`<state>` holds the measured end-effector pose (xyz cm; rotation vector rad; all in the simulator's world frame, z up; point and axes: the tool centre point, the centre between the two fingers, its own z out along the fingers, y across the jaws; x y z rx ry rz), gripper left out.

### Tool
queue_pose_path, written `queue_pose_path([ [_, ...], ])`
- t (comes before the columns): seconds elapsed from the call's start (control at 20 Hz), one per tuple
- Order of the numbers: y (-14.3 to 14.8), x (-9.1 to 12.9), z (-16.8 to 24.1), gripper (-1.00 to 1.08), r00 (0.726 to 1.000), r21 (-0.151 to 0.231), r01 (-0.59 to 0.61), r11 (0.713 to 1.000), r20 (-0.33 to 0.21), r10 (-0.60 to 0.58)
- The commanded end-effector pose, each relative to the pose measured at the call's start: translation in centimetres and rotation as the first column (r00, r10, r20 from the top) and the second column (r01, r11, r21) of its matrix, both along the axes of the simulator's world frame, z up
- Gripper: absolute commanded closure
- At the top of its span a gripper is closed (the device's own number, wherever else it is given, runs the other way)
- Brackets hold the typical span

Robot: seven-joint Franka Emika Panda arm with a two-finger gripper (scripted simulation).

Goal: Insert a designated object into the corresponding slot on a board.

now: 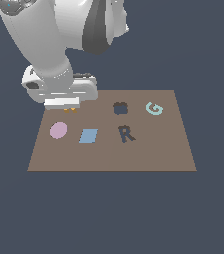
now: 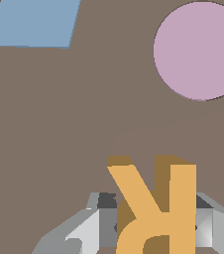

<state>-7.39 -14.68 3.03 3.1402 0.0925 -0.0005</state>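
Observation:
The orange-yellow letter "R" piece (image 2: 156, 208) sits between my gripper's (image 2: 156, 230) two grey fingers (image 2: 91, 228), which press on both of its sides. In the exterior view the gripper (image 1: 68, 106) is low over the back corner of the brown board (image 1: 148, 154) on the exterior view's left, and only small orange bits of the letter (image 1: 70, 109) show under it. I cannot tell whether the letter touches the board. The dark navy R-shaped slot (image 1: 126, 133) lies near the board's middle, well toward the exterior view's right of the gripper.
A pink disc (image 1: 58, 130) and a blue parallelogram (image 1: 88, 135) lie flat on the board near the gripper; both show in the wrist view, the disc (image 2: 200, 49) and the parallelogram (image 2: 34, 22). A dark blob-shaped recess (image 1: 120, 107) and a pale teal "G" (image 1: 153, 108) lie at the back.

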Motion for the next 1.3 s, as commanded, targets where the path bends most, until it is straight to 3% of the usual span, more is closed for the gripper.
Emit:
queue_pose_path([
  [0.0,0.0,0.0,0.0,1.08,1.000,0.000,-0.001,1.000,0.000,0.001],
  [0.65,1.0,0.7,0.1,1.08,1.000,0.000,-0.011,1.000,0.000,0.011],
  [0.95,5.0,3.1,0.3,1.08,0.999,-0.001,-0.054,0.999,0.000,0.054],
  [1.25,11.3,6.6,0.6,1.08,0.993,-0.001,-0.121,0.993,0.000,0.121],
])
